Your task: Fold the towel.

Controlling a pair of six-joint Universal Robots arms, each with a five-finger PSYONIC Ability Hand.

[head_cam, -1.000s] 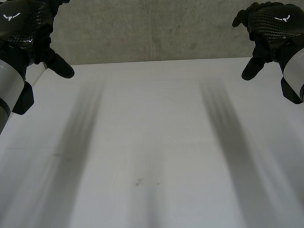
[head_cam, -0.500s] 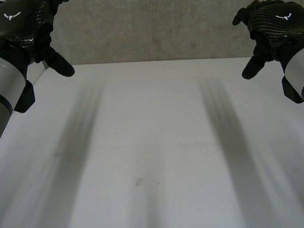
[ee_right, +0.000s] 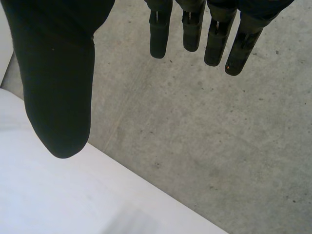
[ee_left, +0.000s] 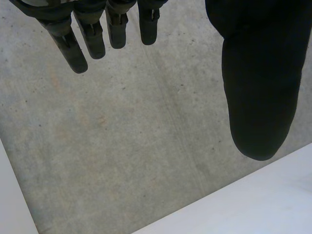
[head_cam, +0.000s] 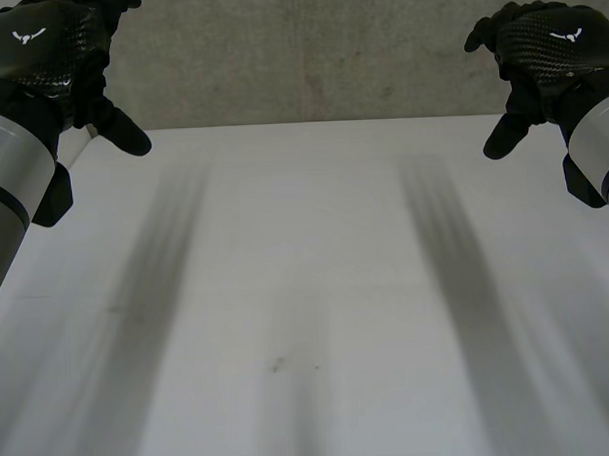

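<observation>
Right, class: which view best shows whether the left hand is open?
The left wrist view: on the left hand the fingers hang straight, apart from the thumb, holding nothing. The head view shows its back and thumb, well above the table. The right wrist view looks along the right hand.

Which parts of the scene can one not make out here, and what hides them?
Head view: the table's near edge is cut off by the frame.
Left wrist view: the left hand's thumb covers part of the concrete surface.
Right wrist view: the right hand's thumb covers a stretch of the table's edge.
</observation>
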